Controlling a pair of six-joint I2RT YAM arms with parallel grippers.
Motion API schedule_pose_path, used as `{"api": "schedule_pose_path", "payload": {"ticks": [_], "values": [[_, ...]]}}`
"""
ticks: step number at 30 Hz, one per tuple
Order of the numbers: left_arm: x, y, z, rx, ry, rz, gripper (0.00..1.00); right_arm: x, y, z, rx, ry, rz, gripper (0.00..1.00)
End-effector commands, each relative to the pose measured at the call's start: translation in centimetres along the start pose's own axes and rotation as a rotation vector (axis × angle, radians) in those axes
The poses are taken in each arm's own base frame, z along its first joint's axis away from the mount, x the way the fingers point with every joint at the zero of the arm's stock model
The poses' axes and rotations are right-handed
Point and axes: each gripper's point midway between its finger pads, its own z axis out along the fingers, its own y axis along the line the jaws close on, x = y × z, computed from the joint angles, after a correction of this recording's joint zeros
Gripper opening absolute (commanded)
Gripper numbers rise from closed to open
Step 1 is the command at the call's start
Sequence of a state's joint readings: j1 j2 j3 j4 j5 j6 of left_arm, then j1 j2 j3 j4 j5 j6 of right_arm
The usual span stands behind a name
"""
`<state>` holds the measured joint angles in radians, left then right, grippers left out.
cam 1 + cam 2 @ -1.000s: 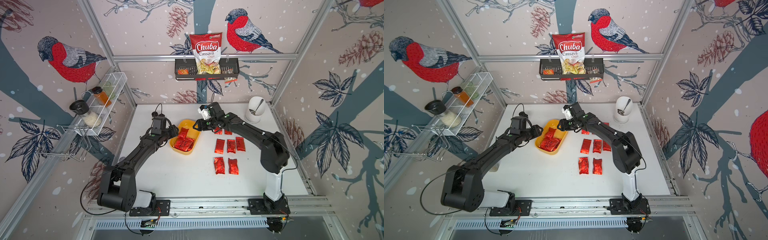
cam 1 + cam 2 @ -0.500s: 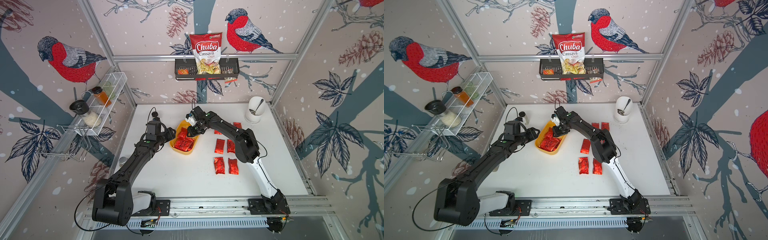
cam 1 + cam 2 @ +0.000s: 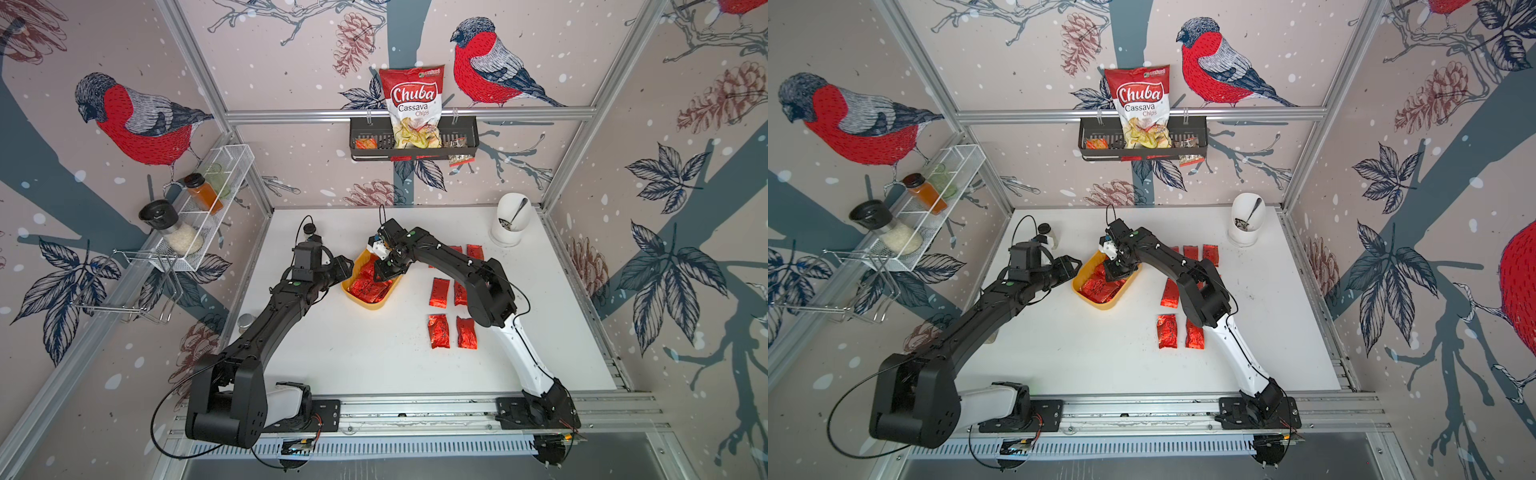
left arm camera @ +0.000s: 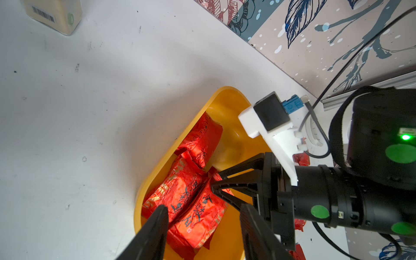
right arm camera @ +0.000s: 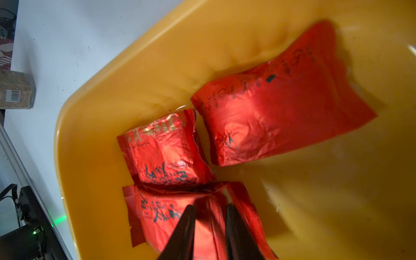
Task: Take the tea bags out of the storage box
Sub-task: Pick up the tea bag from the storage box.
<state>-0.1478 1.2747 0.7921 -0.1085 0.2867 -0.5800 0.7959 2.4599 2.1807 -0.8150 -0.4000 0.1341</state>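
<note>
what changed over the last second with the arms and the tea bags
The right gripper swung from beside the far end of the storage box down into it, and its jaws narrowed onto the end of a tea bag, which is not lifted yet. The left gripper stays open at the box's edge. The tea bags already laid out have not moved.

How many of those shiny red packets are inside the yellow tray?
3 visible in the storage box: one tea bag pinched by the right gripper, a second tea bag next to it, a third tea bag beyond. Others may lie underneath.
</note>
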Motion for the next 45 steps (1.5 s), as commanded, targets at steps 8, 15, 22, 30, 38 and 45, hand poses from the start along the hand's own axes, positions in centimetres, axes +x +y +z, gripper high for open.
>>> {"api": "schedule_pose_path", "payload": {"ticks": [8,15,22,30,38,45], "values": [[-0.6,-0.5,-0.3,0.021,-0.023,0.008,0.56,-1.4,3.0,-2.9,-0.094,-0.075,0.0,0.0],[-0.6,-0.8,-0.5,0.034,-0.021,0.015,0.56,-2.6,3.9,-7.1,-0.134,-0.167,0.029,0.0],[-0.1,-1.4,-0.4,0.07,0.003,0.017,0.56,-2.7,2.4,-12.0,-0.13,-0.275,0.093,0.0],[0.9,-3.3,0.4,0.102,0.042,0.051,0.56,-0.7,0.1,-17.3,-0.125,-0.376,0.163,0.0],[1.0,-8.1,0.0,0.269,0.071,0.187,0.57,3.9,-0.7,-20.1,-0.111,-0.36,0.178,0.0],[2.9,-14.9,-3.6,0.658,0.118,0.38,0.63,7.5,2.4,-21.8,-0.211,-0.342,0.14,0.0]]}}
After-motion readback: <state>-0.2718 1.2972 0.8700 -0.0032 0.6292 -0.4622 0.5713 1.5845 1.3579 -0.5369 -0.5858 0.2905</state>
